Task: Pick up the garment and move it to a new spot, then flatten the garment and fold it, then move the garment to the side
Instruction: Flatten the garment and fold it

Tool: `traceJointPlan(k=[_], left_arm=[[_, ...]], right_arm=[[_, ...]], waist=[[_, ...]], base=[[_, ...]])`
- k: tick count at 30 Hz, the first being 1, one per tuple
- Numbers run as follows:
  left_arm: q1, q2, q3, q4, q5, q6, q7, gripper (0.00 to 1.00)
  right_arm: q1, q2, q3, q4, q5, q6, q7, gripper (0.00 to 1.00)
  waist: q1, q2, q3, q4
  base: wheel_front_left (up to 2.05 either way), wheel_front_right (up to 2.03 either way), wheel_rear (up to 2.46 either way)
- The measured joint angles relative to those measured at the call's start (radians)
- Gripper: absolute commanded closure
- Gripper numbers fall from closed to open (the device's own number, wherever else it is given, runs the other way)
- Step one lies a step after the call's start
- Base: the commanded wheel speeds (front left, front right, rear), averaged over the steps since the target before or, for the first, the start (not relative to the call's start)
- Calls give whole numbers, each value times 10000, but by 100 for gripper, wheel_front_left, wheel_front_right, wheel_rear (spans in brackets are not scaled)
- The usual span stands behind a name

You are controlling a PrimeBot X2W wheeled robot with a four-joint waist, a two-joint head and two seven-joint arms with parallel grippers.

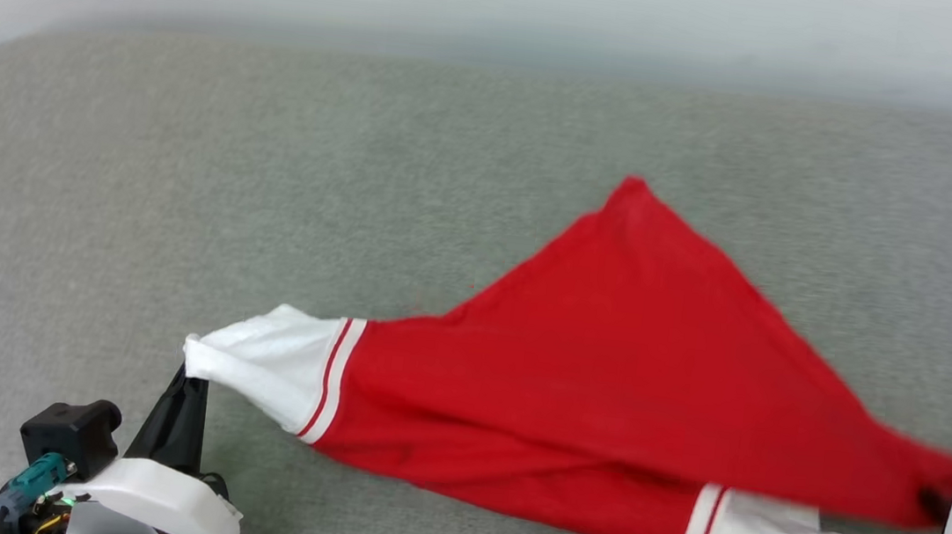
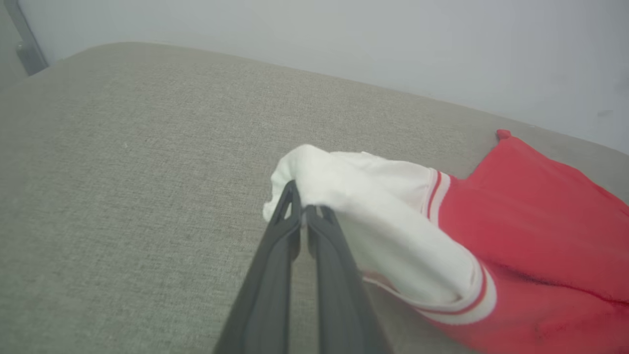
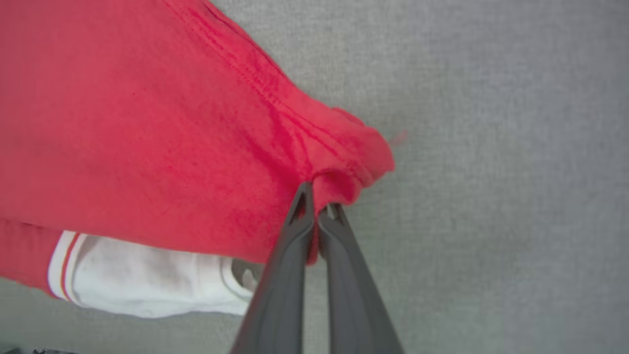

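The garment (image 1: 608,360) lies on the grey cushion (image 1: 273,175), long axis left to right, with a red peak pointing away from me. My left gripper (image 2: 303,209) pinches a white sleeve. My right gripper (image 3: 317,204) pinches a red corner and is cut off at the head view's edge.

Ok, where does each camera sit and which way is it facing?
Head view: on the robot's head, looking forward and down at the garment over the grey cushion; left pincer at lower left, right pincer at the right edge.
Left wrist view: on the left wrist, looking along its dark fingers to the white sleeve they pinch.
Right wrist view: on the right wrist, looking along its dark fingers to the red corner they pinch.
Shared: all three show the garment and cushion.
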Motion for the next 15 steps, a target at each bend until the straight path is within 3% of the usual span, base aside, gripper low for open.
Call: traceJointPlan(k=[6, 12, 13, 14, 15], left_arm=[[242, 234, 121, 38, -138, 27, 245, 100], [335, 414, 207, 155, -217, 48, 376, 100], [335, 416, 190, 140, -217, 50, 420, 100], [336, 414, 174, 125, -217, 58, 443, 100], [338, 412, 161, 98, -217, 71, 449, 100]], right_arm=[[2345, 1231, -656, -1319, -35, 0, -77, 100], [3830, 1894, -823, -1572, 221, 0, -268, 100], [3928, 1919, -857, -1524, 297, 0, -474, 58], [3974, 1921, -859, -1471, 389, -2, -750, 0], [3979, 1921, -823, -1367, 616, -2, -1131, 0]], waist=[[0, 0, -352, -392], [0, 0, -511, -518], [0, 0, -521, -534], [0, 0, -522, -547], [0, 0, -514, -559]], base=[[0, 0, 0], [0, 0, 0], [0, 0, 0], [0, 0, 0], [0, 0, 0]])
